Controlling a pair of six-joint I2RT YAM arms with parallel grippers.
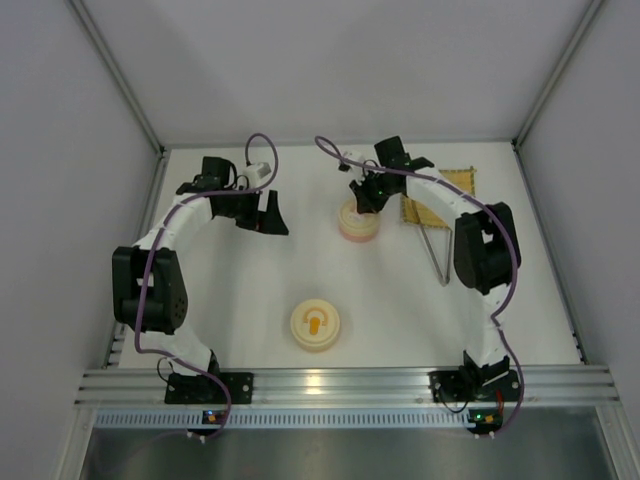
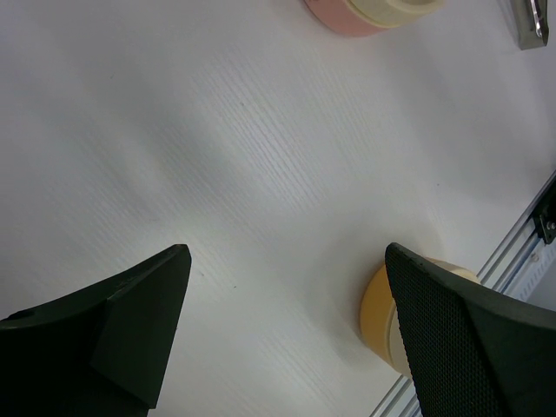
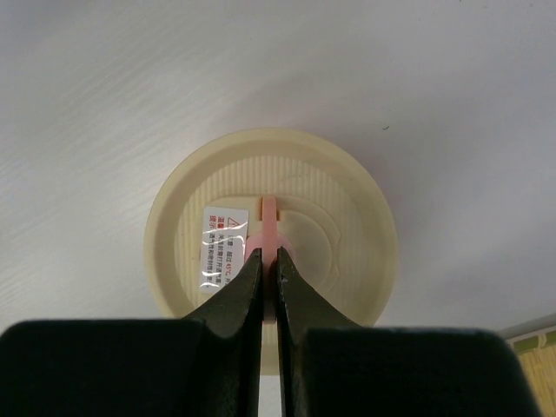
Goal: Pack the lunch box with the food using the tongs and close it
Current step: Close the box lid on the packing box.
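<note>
The lunch box shows as two parts. A pink and cream stack (image 1: 358, 224) stands at mid table, with its cream top (image 3: 271, 261) uppermost. My right gripper (image 3: 270, 261) is shut on the pink handle (image 3: 270, 217) at the top's centre, directly above the stack (image 2: 369, 12). A separate pale yellow bowl (image 1: 315, 326) sits nearer the arm bases with an orange (image 1: 315, 322) handle on its cream lid. The silver tongs (image 1: 436, 250) lie on the table to the right of the stack. My left gripper (image 2: 287, 252) hangs open over bare table, with the yellow bowl (image 2: 380, 314) behind its right finger.
A yellow woven mat (image 1: 440, 196) lies at the back right, under the right arm and beside the tongs. The tongs' end (image 2: 532, 26) shows in the left wrist view's corner. The metal rail (image 1: 330, 385) runs along the near edge. White walls close in the table.
</note>
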